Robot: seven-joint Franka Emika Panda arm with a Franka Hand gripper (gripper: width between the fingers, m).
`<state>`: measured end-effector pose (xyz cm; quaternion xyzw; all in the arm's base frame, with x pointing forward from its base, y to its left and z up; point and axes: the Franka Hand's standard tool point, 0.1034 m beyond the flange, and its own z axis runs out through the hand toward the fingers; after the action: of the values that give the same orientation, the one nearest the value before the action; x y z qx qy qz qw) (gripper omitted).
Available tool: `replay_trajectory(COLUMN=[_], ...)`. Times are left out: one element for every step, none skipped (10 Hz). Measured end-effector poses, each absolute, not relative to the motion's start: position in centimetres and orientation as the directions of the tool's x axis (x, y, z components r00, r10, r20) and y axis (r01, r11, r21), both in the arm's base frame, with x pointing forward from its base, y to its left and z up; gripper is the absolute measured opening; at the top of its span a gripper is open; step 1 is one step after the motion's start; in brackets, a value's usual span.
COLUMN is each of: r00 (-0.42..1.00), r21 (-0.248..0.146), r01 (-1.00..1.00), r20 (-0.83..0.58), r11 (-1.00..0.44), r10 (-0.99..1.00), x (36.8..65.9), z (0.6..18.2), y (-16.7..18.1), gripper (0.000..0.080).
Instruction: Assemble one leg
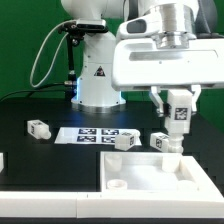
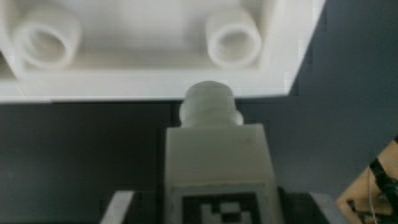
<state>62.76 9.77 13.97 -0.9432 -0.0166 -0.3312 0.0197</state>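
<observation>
I judge that the step in hand is bringing the leg (image 2: 210, 140) to its hole. Nothing is fitted yet.

The gripper (image 1: 175, 118) is pinching the leg, with one finger on each side of its upper part. The leg's black-and-white tag faces the exterior camera. The leg hangs clearly tilted, with its rounded end pointing down.

In the wrist view, this rounded end lies at the outer wall of the tabletop (image 1: 150, 172), not over any hole. The nearest hole (image 2: 231, 40) is a little beyond that wall, and a second hole (image 2: 45, 40) is further along the same side. Whether the end already touches the wall, I cannot tell.

Three other legs (image 1: 40, 127) (image 1: 125, 141) lie loose on the black table. One is on the exterior view's left of the marker board (image 1: 95, 134), one is on the board's right end, and the other is just beside the board on its right.

For the next move, I think the arm must carry the leg inward over the wall until the rounded end is centred above the nearest hole. Then it must go down straight. The hole looks only a little wider than the end, so a small tilt or offset could make the leg catch on the rim. After seating, the leg probably needs turning to fix it, so the grip must not slip.
</observation>
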Motion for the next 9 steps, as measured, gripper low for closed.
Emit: replay_trajectory(r00=[0.789,0.793,0.793,0.797,0.814,0.818,0.819,0.823,0.830], r21=[-0.023,-0.021,-0.018,-0.017,-0.022,-0.016,-0.012,-0.012,-0.012], r01=[0.046,0.049,0.053,0.050,0.040,0.038,0.031,0.024,0.029], r20=[0.615,0.609,0.609,0.603,0.581,0.574,0.573,0.568,0.557], r11=[-0.999,-0.999,-0.998,-0.999,-0.999,-0.999,-0.999,-1.000,-1.000], r10=[0.022,0.026,0.031,0.030,0.020,0.022,0.018,0.013,0.017], x=[62.5,62.5,62.5,62.5,62.9,63.8,64.6,64.6,64.2], z=[13.4,13.5,13.5,13.2,12.4,11.9,11.3,10.4,9.4], y=[9.7,9.7,9.7,9.7,9.7,9.4,8.9,8.6,9.3], gripper=[0.0282,0.0282,0.0282,0.0282,0.0282,0.0282,0.0282,0.0282,0.0282])
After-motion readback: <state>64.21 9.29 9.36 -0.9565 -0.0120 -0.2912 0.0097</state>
